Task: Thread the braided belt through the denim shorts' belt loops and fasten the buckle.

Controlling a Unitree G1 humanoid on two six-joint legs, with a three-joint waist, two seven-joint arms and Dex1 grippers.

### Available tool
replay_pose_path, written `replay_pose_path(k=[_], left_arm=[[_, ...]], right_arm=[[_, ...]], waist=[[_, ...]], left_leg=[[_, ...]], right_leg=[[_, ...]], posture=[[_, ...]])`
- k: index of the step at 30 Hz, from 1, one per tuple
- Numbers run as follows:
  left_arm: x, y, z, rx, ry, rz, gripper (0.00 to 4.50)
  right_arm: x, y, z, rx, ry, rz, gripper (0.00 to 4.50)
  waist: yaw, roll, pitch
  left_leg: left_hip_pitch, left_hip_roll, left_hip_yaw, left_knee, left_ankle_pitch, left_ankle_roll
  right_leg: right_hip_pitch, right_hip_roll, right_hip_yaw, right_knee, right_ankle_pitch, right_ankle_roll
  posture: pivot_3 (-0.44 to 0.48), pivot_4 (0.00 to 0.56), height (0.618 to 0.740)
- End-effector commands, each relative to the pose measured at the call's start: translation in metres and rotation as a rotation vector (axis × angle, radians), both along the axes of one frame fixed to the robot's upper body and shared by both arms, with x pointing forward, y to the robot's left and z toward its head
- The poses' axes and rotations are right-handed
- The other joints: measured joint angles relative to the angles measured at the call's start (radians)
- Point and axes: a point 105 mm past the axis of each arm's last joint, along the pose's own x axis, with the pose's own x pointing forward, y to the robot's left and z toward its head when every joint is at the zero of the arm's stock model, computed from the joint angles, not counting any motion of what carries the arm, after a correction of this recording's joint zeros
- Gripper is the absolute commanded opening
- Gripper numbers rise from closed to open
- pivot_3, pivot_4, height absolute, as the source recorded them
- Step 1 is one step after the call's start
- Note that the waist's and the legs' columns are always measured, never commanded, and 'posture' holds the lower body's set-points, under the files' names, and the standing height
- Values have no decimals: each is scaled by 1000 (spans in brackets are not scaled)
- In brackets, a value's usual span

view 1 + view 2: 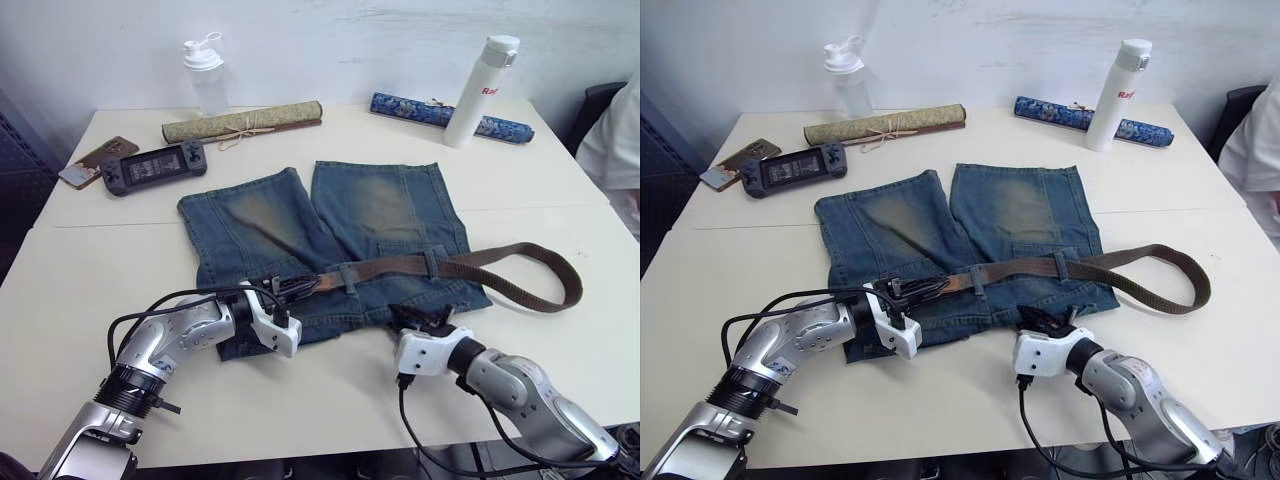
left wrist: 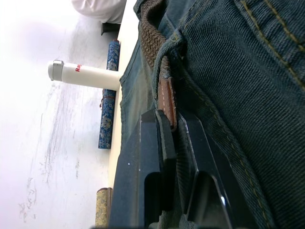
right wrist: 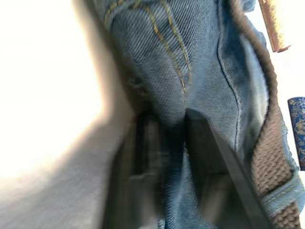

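Pinching the braided belt's [image 1: 440,265] leather tip with my left gripper [image 1: 285,295], fingers clamped on it at the denim shorts' [image 1: 330,240] waistband. Belt's lying lengthwise along the waistband, trailing rightward. Right gripper [image 1: 425,322] is nipping the denim by the waistband.

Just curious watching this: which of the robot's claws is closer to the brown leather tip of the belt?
Left. The left claw is pinching the belt's leather tip at the waistband. The right claw grips the denim shorts farther along, below the belt.
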Motion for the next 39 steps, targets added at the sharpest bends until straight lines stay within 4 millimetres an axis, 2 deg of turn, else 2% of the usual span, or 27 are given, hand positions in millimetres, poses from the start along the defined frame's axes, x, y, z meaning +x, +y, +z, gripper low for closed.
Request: replay_pose_path(k=[1,3,5,9,11,15,21,25,29,30,31,33,37,38,39], left_arm=[[-3,-5,12,-24,-33,-21,0],[-4,-6,14,-19,-43,-26,0],[-8,-5,17,-4,-61,-35,0],[-13,-1,20,25,-89,-32,0],[-14,2,21,22,-91,-21,0],[-13,7,21,21,-88,7,0],[-11,4,23,12,-91,11,0],[-11,2,22,8,-90,6,0],[-10,1,23,3,-91,4,0],[-11,1,23,3,-92,3,0],[-11,0,22,2,-92,2,0],[-11,0,22,2,-92,0,0],[-12,-1,22,-5,-88,-4,0],[-12,-1,22,-4,-88,-3,0],[-13,-1,22,-3,-88,-4,0]], right_arm=[[11,-27,-9,-58,16,-116,115],[16,-38,-8,-73,8,-158,115],[24,-59,-6,-101,5,-231,115],[40,-117,7,-166,-17,-396,115],[42,-133,12,-186,-27,-433,115],[45,-151,17,-215,-38,-457,115],[46,-134,16,-150,-26,-385,115],[44,-116,18,-88,-30,-335,115],[39,-113,24,38,12,-368,115],[36,-114,28,79,27,-375,924],[34,-115,33,104,37,-378,1168],[25,-119,38,155,106,-385,2076],[3,-131,56,254,261,-387,4225],[-5,-127,65,343,340,-371,4443],[-11,-121,71,408,410,-343,4443]], waist=[[0,0,0],[0,0,0],[3,0,0],[25,1,1],[33,2,1],[37,2,1],[27,3,1],[24,3,1],[23,4,2],[23,4,2],[24,4,2],[26,5,3],[28,6,3],[28,6,4],[27,7,4]], left_leg=[[0,0,0,0,0,0],[0,0,0,1,0,0],[0,0,0,1,0,0],[-1,-2,0,4,-1,2],[-1,-3,-1,5,-1,4],[-3,-5,-2,5,-1,5],[-3,-4,-2,5,-1,5],[-3,-3,-2,5,-1,5],[-3,-3,-2,5,-1,4],[-3,-3,-2,5,-1,4],[-3,-2,-2,5,-1,4],[-3,-3,-2,5,-1,4],[-3,-3,-2,5,-1,5],[-3,-3,-2,5,-1,5],[-3,-3,-2,5,-2,6]], right_leg=[[0,0,0,0,0,0],[0,0,0,0,0,0],[0,0,0,0,0,0],[1,-3,0,0,0,0],[1,-5,-2,0,0,0],[1,-6,-4,0,0,0],[1,-5,-5,1,0,0],[1,-5,-6,1,0,0],[1,-4,-6,1,0,0],[1,-4,-6,1,0,0],[1,-4,-6,1,0,0],[1,-4,-6,1,0,0],[1,-4,-6,1,0,0],[1,-5,-6,0,0,0],[1,-5,-5,0,0,0]], posture=[[0,150,717],[0,150,717],[0,150,717],[0,150,717],[0,150,717],[0,150,717],[0,150,717],[0,150,717],[0,150,717],[0,150,717],[0,150,717],[0,150,717],[0,150,717],[0,150,717],[0,150,717]])
